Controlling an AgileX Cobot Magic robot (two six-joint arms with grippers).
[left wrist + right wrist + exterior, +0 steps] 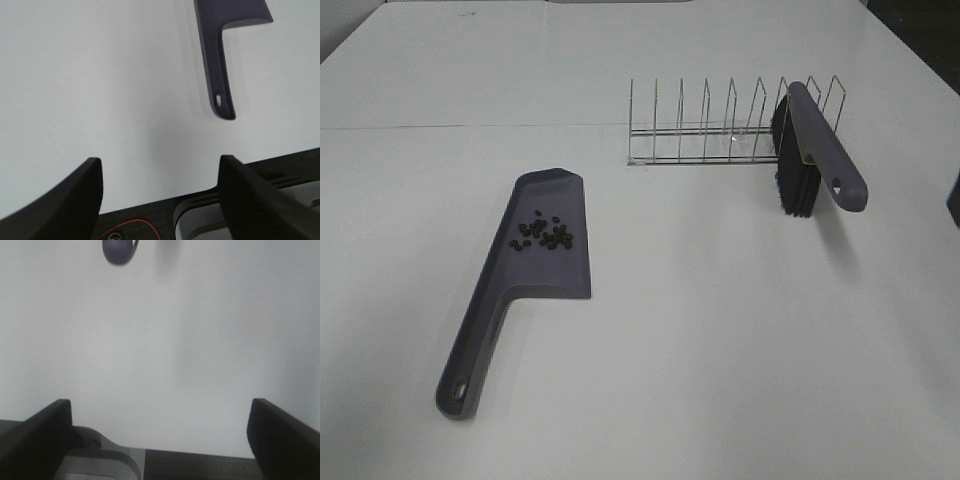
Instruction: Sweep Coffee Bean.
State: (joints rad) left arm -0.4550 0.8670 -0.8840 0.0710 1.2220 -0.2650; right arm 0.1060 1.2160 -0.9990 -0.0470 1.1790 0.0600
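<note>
A grey-purple dustpan [535, 262] lies flat on the white table, left of centre. Several dark coffee beans [544, 234] sit in a loose cluster on its blade. Its handle also shows in the left wrist view [221, 75]. A brush [812, 148] with black bristles and a grey-purple handle leans on the right end of a wire rack [720, 125]. The handle tip shows in the right wrist view [119, 251]. My left gripper [160, 190] is open and empty, back from the dustpan handle. My right gripper [160, 432] is open and empty, back from the brush. Only a bit of the right arm shows at the right edge of the exterior view.
The wire rack with several upright dividers stands at the back, right of centre. A seam line crosses the table at the back left [470, 125]. The table's front edge and robot base show low in both wrist views [210, 215].
</note>
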